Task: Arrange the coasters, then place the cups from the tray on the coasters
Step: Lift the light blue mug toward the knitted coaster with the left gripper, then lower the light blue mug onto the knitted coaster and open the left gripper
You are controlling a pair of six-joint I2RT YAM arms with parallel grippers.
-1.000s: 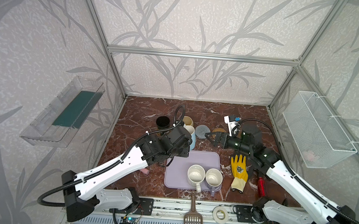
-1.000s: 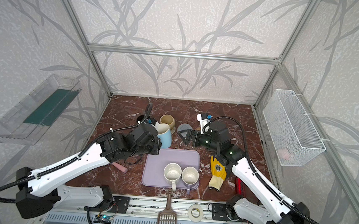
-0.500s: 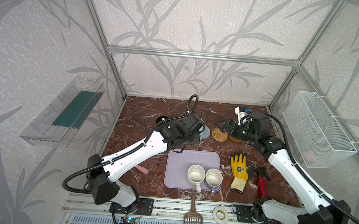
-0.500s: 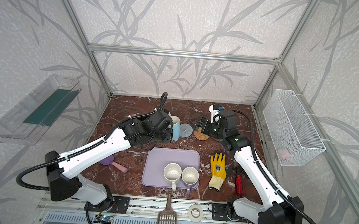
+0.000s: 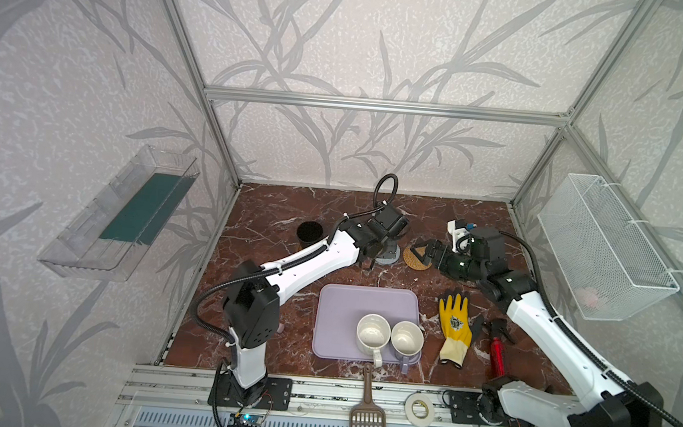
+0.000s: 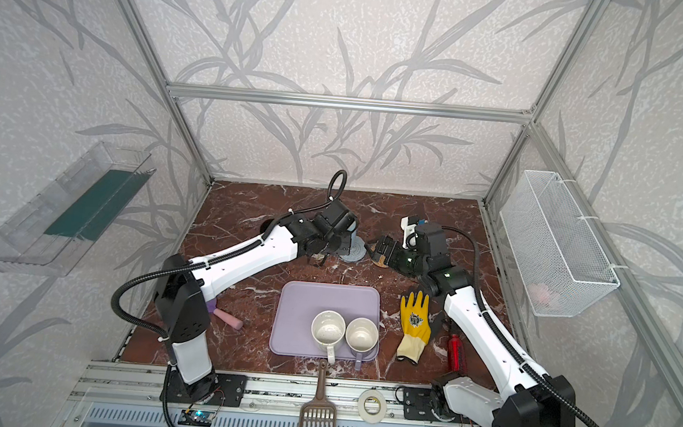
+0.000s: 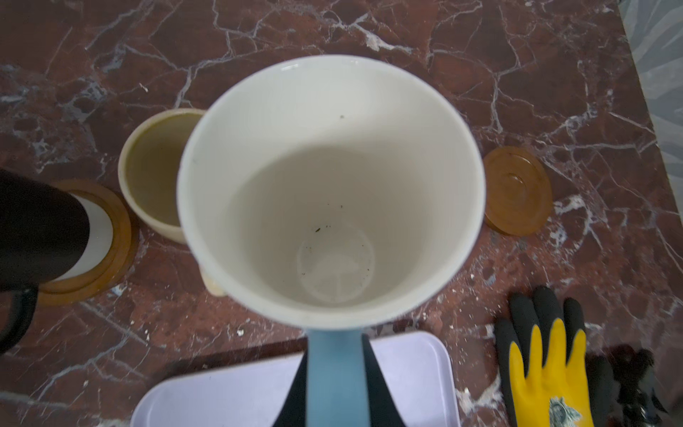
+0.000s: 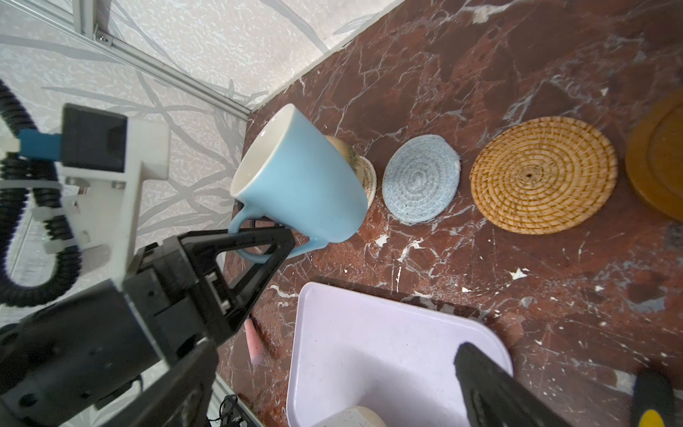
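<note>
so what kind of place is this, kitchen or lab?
Most likely a lab robot cell, not a kitchen: an aluminium-profile frame with wallpapered panels, two arms bolted to a front rail, and a marble-look tabletop with unrelated props such as a yellow glove and a tape roll.

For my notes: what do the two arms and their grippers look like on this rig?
The left arm and right arm match: smooth white links between bulky black joint housings, each trailed by a black corrugated cable. The left gripper and right gripper are black, with open triangular-frame fingers. A white camera bracket with a blue plug sits at the wrist.
</note>
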